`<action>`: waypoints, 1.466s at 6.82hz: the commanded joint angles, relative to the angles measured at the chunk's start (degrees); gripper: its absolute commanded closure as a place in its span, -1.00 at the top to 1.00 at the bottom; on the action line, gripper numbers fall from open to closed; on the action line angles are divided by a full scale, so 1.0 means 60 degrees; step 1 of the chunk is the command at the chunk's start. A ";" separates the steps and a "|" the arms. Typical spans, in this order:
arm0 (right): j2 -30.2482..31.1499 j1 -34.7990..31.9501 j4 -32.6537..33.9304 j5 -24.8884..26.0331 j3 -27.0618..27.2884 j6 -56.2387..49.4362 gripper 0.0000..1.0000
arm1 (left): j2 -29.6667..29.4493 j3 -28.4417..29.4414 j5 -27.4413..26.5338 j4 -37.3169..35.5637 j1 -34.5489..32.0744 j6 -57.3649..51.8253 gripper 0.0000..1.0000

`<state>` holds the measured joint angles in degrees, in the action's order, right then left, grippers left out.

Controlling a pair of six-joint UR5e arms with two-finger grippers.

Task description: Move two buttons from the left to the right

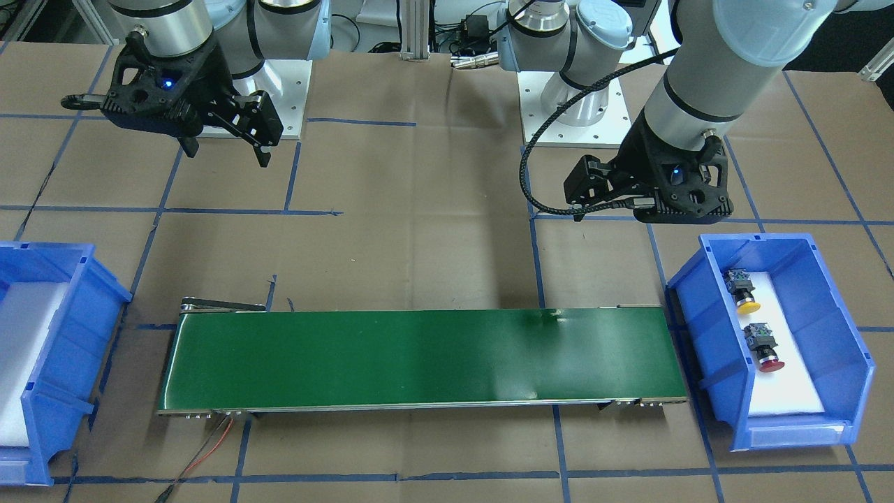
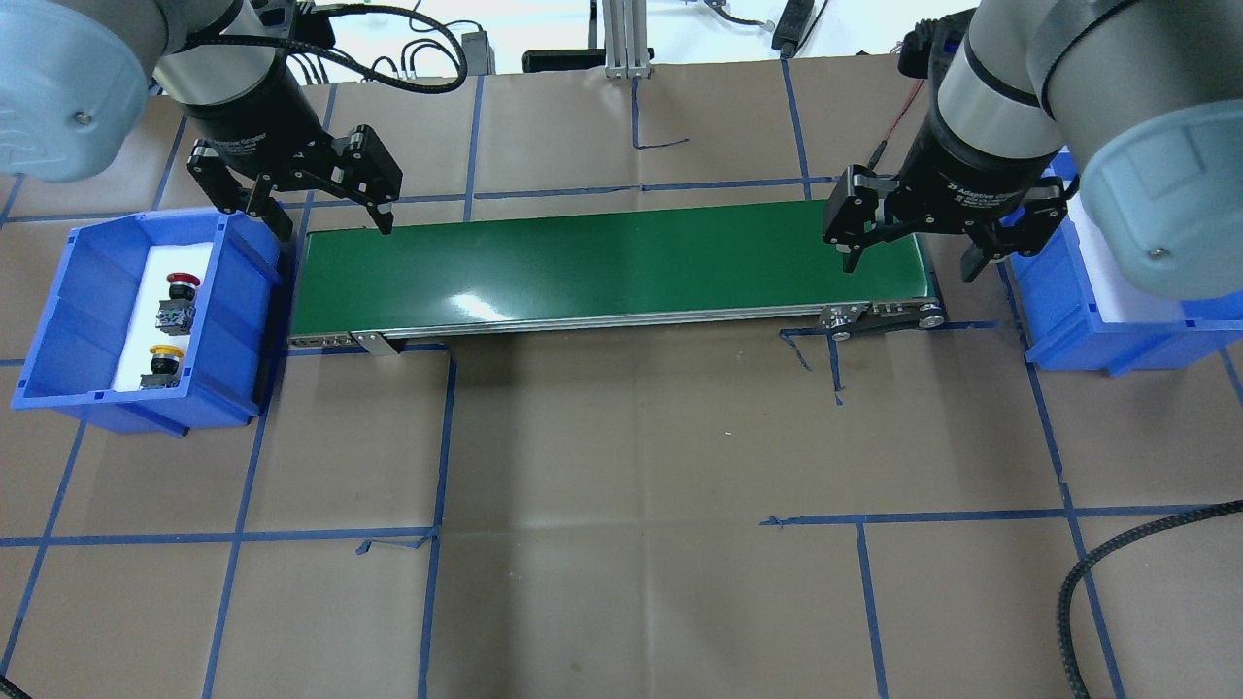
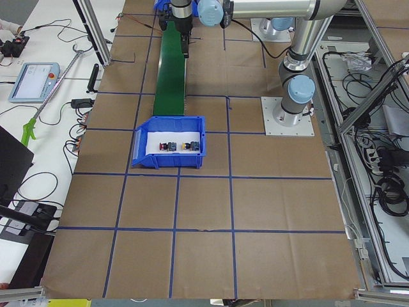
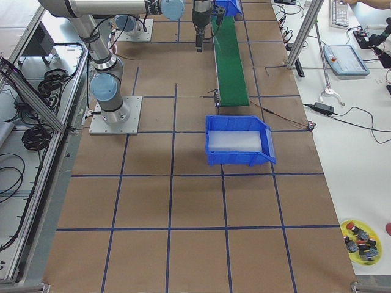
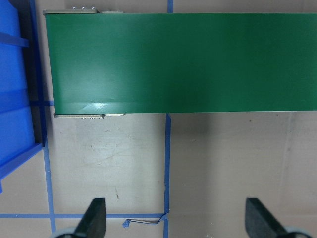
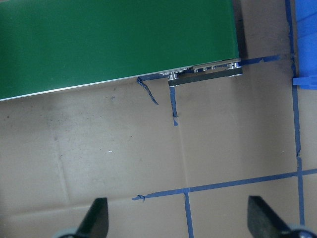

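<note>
As the left pincer (image 2: 335, 230) points down, wide, the right pincer (image 2: 911, 269) does likewise.

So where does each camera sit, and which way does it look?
Overhead: behind the robot, looking down; left gripper and right gripper open at the green conveyor belt's ends.
Front-facing: across the table, facing the robot; both arms, mirrored.
Exterior left: table's left end; left arm's base, yellow button, red button in a blue bin.
Exterior right: opposite end; right arm's base, second bin.
Left wrist: looks down; own fingertips.
Right wrist: likewise.
All six share the belt.
</note>
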<state>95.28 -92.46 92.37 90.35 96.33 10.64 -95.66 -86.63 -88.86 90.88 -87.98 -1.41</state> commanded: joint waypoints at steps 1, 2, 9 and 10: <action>0.0000 0.0000 0.0000 0.0000 0.0000 0.0000 1.00 | 0.0007 0.0009 0.0000 0.0000 0.0000 0.0000 1.00; 0.0000 0.0000 0.0000 0.0000 0.0000 0.0000 1.00 | 0.0007 -0.0005 0.0000 -0.0014 0.0000 -0.0014 1.00; 0.0000 0.0000 0.0000 0.0000 0.0000 0.0000 1.00 | -0.0037 -0.0005 0.0029 -0.0044 0.0131 -0.0073 1.00; 0.0000 0.0000 0.0014 0.0000 0.0000 0.0000 1.00 | -0.0052 -0.0005 0.0029 -0.0102 0.0422 -0.0262 1.00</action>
<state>95.27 -92.46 92.39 90.35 96.33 10.63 -95.86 -86.67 -88.68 90.56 -86.89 -2.08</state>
